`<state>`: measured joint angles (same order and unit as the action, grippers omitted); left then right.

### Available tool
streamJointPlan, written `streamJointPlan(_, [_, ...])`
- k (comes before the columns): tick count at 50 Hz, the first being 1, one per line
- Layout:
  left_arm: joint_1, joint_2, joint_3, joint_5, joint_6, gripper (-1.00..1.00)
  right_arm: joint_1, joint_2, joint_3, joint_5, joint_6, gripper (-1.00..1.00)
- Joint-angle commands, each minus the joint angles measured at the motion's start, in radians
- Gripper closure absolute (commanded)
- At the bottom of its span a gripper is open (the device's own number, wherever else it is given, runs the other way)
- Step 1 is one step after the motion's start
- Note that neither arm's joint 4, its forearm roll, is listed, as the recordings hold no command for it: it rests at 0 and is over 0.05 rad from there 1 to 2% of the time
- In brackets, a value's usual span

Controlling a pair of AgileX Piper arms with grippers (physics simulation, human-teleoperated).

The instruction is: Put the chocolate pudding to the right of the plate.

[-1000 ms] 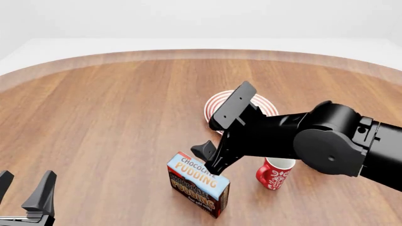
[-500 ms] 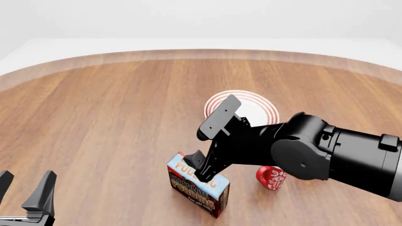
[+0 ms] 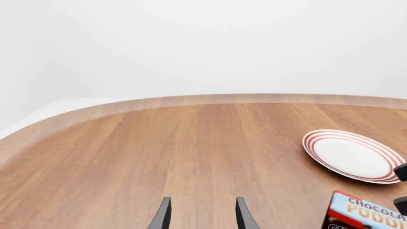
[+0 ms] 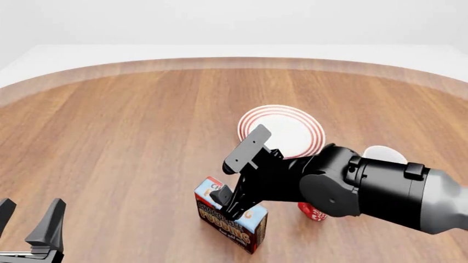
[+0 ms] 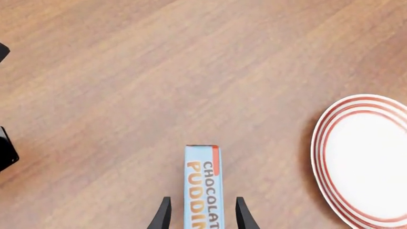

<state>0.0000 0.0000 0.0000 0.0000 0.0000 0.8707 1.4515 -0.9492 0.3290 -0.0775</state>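
Observation:
The chocolate pudding (image 4: pixel 225 223) stands on edge near the table's front, left of and nearer than the plate (image 4: pixel 292 130). My right gripper (image 4: pixel 231 206) is down at the carton's top. In the right wrist view the open gripper (image 5: pixel 202 217) has a finger on each side of the carton's light blue top (image 5: pixel 203 183), with small gaps either side. The plate (image 5: pixel 369 162) lies beside it. My left gripper (image 4: pixel 28 222) is open and empty at the front left. The left wrist view shows its gripper (image 3: pixel 202 217), the plate (image 3: pixel 353 155) and the carton (image 3: pixel 369 214).
A red patterned mug (image 4: pixel 312 212) stands right of the carton, mostly hidden behind my right arm. A white mug (image 4: pixel 386 154) shows partly behind the arm, right of the plate. The table's curved far edge (image 4: pixel 234 61) is well beyond.
My right gripper has come down and toward me onto the carton, its fingers now straddling the top. The arm now covers most of the red mug. The left arm has not moved.

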Motion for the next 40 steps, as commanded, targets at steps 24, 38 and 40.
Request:
streamJointPlan(24, [0.0,0.0,0.0,0.0,0.0,-1.0,0.013,0.076,0.059,-0.074,0.074,-1.0])
streamJointPlan(38, [0.0,0.0,0.0,0.0,0.0,-1.0,-0.014,0.107,0.09,-0.114,0.096,-1.0])
streamJointPlan(40, [0.0,0.0,0.0,0.0,0.0,-1.0,-0.021,0.111,0.097,-0.121,0.099,-1.0])
